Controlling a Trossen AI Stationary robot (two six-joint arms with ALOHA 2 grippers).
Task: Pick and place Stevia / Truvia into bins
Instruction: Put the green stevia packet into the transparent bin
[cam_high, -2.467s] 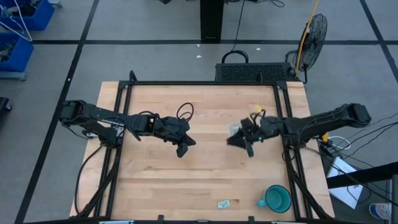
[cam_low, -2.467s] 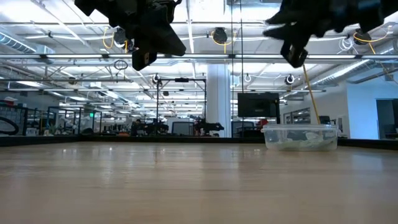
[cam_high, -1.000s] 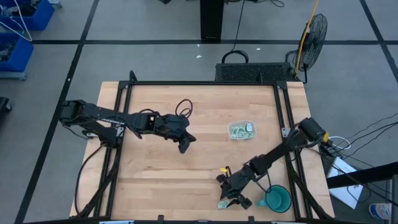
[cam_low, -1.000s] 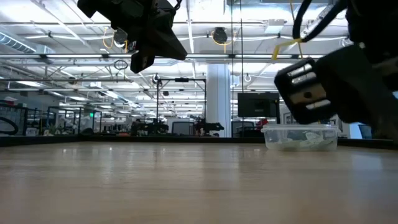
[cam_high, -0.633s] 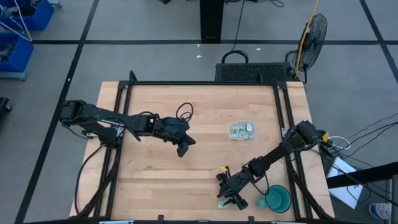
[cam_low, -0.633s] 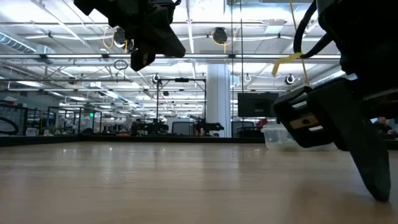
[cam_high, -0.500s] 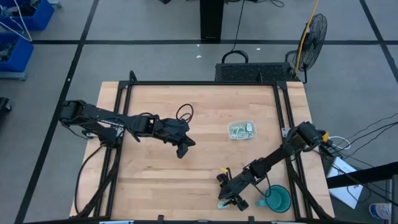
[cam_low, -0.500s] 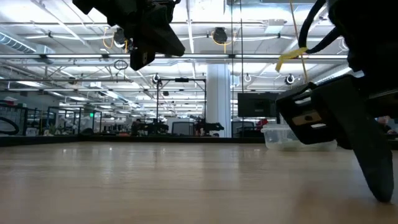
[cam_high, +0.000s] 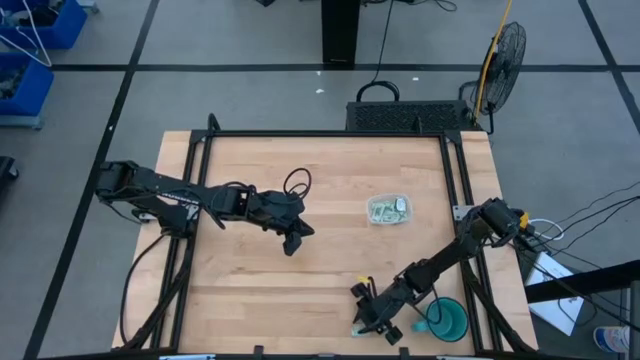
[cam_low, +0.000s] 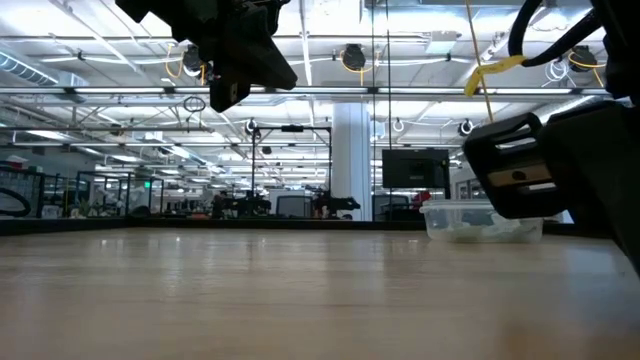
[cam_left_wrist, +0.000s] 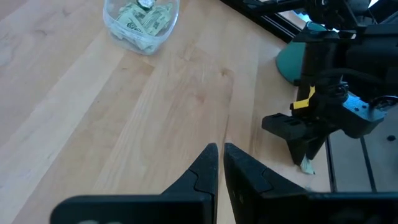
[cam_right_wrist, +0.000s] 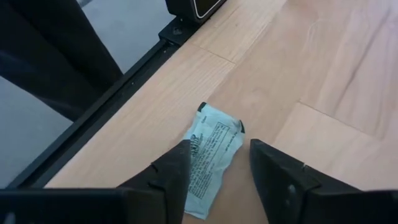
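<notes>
One pale green and white Stevia sachet (cam_right_wrist: 211, 160) lies flat on the wood close to the table's near edge, and in the left wrist view the sachet (cam_left_wrist: 306, 165) shows under the other arm's fingers. My right gripper (cam_right_wrist: 219, 144) is open and low over it, one finger on each side; in the high view my right gripper (cam_high: 371, 322) is next to the teal mug. The clear tub (cam_high: 388, 210) holds several sachets, right of the table's middle. My left gripper (cam_high: 293, 238) hangs shut above the middle of the table.
A teal mug (cam_high: 447, 320) stands at the near right corner, right beside my right arm. A black frame rail (cam_right_wrist: 118, 93) runs along the near edge next to the sachet. Bare wood (cam_high: 250, 290) lies between the left arm and the near edge.
My right gripper has come down over the sachet and moved far toward the near edge; in the low view its body has slid toward the picture's right. The sachet and the tub lie where they were.
</notes>
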